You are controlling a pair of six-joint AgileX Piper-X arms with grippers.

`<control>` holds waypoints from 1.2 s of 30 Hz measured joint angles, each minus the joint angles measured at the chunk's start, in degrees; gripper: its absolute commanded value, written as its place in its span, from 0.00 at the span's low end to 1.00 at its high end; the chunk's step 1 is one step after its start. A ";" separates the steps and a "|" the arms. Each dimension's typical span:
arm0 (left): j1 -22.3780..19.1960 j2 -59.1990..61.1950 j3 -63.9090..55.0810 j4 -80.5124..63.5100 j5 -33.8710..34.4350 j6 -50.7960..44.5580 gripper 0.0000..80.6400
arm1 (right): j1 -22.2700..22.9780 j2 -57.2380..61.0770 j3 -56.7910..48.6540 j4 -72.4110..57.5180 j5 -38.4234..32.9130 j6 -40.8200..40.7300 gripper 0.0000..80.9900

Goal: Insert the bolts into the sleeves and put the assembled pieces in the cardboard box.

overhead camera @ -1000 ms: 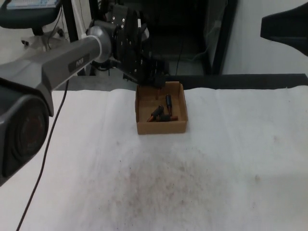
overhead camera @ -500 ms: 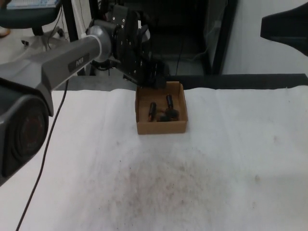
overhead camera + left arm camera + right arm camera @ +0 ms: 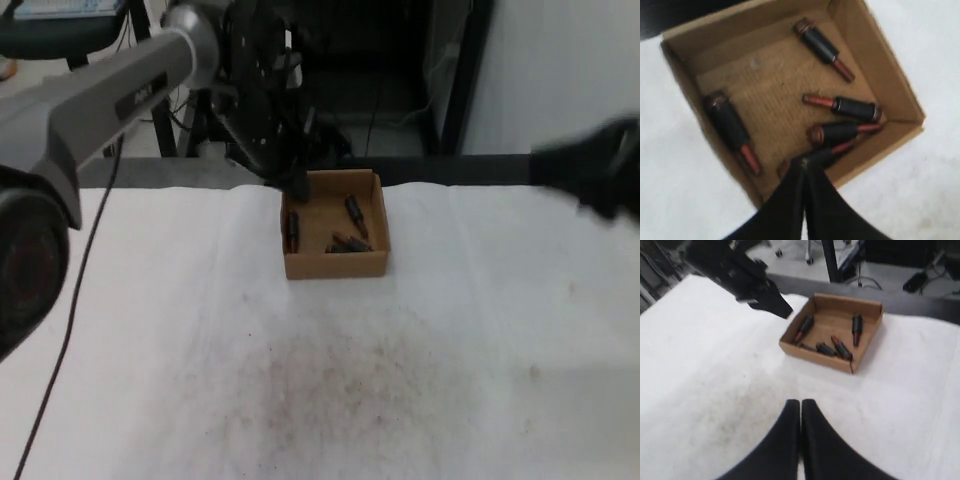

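L claw [image 3: 803, 162] is closed, fingers pressed together w/ nothing in them. It hangs up by the far left corner of the cardboard box [image 3: 335, 265], not touching any piece.

Five bolt-and-sleeve pieces [image 3: 842, 106] lie flat inside the box, each black w/ a red end. One lies alone along the left wall, nearest the L claw. One lies by the far right side. Three lie close together near the front wall, & two of those touch.

R claw [image 3: 801, 405] is closed too & holds nothing. It is over the white cloth [image 3: 715, 370], well apart from the box. The box sits on that cloth.
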 measured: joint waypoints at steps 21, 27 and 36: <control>-7.45 -76.87 81.14 -28.65 -9.02 -13.48 0.00 | 0.00 -16.81 16.60 3.85 10.01 2.50 0.01; -7.45 -105.65 91.33 -30.51 -14.92 -17.15 0.00 | 0.00 -30.80 18.65 13.28 11.93 2.50 0.01; -7.45 -122.15 96.83 -27.89 -16.63 -17.80 0.00 | 0.00 -46.05 18.65 16.29 13.44 2.50 0.01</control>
